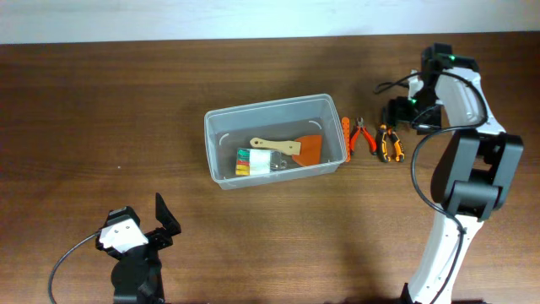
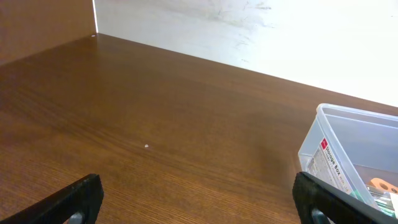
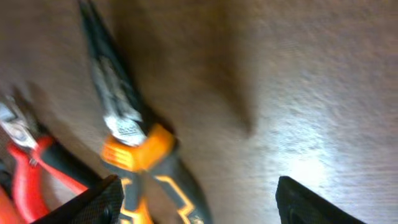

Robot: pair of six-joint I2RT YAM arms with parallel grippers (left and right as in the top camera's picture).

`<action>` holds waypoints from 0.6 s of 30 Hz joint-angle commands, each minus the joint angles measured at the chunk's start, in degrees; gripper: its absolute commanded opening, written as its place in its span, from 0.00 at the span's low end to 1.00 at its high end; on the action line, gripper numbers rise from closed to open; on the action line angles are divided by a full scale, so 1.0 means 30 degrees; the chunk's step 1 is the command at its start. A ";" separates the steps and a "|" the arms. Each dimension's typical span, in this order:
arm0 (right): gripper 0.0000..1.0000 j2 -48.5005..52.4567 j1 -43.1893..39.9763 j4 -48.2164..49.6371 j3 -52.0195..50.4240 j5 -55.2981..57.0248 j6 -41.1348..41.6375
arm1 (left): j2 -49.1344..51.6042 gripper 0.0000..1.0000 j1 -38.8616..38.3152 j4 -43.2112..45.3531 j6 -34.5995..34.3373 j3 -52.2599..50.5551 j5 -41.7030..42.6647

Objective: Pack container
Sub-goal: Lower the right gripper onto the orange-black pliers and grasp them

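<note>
The clear plastic container (image 1: 272, 140) sits mid-table and holds a wooden-handled orange spatula (image 1: 291, 148) and a small labelled box (image 1: 253, 161); its corner shows in the left wrist view (image 2: 348, 155). To its right lie an orange tool (image 1: 345, 139), red pliers (image 1: 364, 135) and orange-and-black pliers (image 1: 389, 143). My right gripper (image 1: 402, 112) is open, just right of and above the orange-and-black pliers (image 3: 134, 149), with the red pliers (image 3: 25, 168) at the left edge. My left gripper (image 1: 156, 221) is open and empty at the near left (image 2: 199, 202).
A pale wall (image 2: 261, 31) borders the far edge of the wooden table (image 1: 101, 127). The right arm's black cable (image 1: 422, 160) loops around its white wrist at the right side.
</note>
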 commanded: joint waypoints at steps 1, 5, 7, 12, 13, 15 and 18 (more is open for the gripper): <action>0.74 -0.0087 -0.0401 -0.0131 -0.0226 0.0539 -0.0794 | -0.0080 0.99 -0.0073 -0.0015 0.0168 -0.0073 -0.0073; 0.54 -0.0087 -0.0583 -0.0175 -0.0845 0.0525 -0.0984 | -0.0080 0.99 -0.0073 -0.0015 0.0168 -0.0073 -0.0066; 0.55 -0.0087 -0.0539 -0.0138 -0.1355 0.0517 -0.1078 | -0.0080 0.99 -0.0073 -0.0015 0.0168 -0.0073 -0.0066; 0.54 -0.0087 -0.0430 0.0576 -0.2885 0.0459 -0.1472 | -0.0080 0.99 -0.0073 -0.0015 0.0168 -0.0073 -0.0073; 0.55 -0.0087 -0.0415 0.0685 -0.3140 0.0459 -0.1472 | -0.0080 0.99 -0.0073 -0.0015 0.0168 -0.0073 -0.0073; 0.55 -0.0087 -0.0401 0.0714 -0.3432 0.0423 -0.1472 | -0.0080 0.99 -0.0073 -0.0015 0.0168 -0.0073 -0.0073; 0.56 -0.0095 -0.0408 0.0845 -0.3417 0.0233 -0.1457 | -0.0080 0.99 -0.0073 -0.0015 0.0168 -0.0073 -0.0066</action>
